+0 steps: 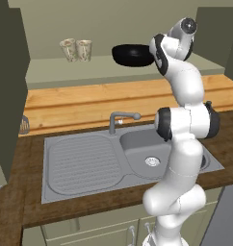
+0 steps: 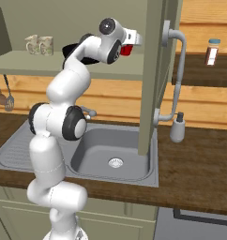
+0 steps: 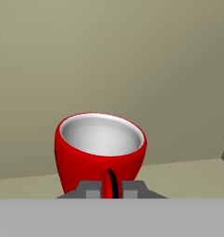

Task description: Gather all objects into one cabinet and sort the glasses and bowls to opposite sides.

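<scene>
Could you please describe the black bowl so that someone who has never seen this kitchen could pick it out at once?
Look above the sink to the pale shelf of the open wall cabinet. Two speckled mugs stand side by side at its left; further right sits the black bowl, partly behind the robot's arm. It is the only dark, wide, shallow vessel there, far broader than the mugs.

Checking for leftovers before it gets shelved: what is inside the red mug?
In the hand view the red mug shows a bare pale grey inside with nothing in it. The near inner wall is hidden behind its rim, and the gripper is shut on its handle.
</scene>
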Motion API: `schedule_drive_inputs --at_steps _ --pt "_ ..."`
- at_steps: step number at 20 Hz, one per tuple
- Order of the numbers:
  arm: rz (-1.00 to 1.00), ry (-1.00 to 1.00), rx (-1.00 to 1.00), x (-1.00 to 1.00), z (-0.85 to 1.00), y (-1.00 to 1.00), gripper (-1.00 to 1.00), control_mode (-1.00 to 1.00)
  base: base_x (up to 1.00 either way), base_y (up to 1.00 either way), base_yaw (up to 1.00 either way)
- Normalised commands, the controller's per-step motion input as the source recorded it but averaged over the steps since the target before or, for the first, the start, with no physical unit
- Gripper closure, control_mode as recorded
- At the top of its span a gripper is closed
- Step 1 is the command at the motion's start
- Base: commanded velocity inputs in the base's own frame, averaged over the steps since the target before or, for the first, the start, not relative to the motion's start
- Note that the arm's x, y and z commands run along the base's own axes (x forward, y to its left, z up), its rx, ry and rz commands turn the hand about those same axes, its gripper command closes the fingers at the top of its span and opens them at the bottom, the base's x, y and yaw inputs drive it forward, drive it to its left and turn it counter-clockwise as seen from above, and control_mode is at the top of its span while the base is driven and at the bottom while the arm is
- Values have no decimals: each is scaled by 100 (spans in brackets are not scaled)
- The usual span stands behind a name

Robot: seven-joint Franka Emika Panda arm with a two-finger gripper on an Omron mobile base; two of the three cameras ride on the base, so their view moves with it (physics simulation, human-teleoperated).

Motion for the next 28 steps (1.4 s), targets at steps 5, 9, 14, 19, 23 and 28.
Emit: schedule_drive_inputs --at_steps 5,9,14,19,23,28 --pt "0 -17 -8 -65 -5 0 100 -100 0 0 0" --pt "0 -18 -10 -98 -20 0 100 -100 0 0 0" --pt "0 -18 -12 -100 -28 2 100 -100 0 0 0" --pt "3 -16 -3 -100 55 11 100 -100 0 0 0" --pt "8 -3 0 -98 100 0 100 -100 0 0 0" --pt "7 13 0 -88 88 0 100 -100 0 0 0"
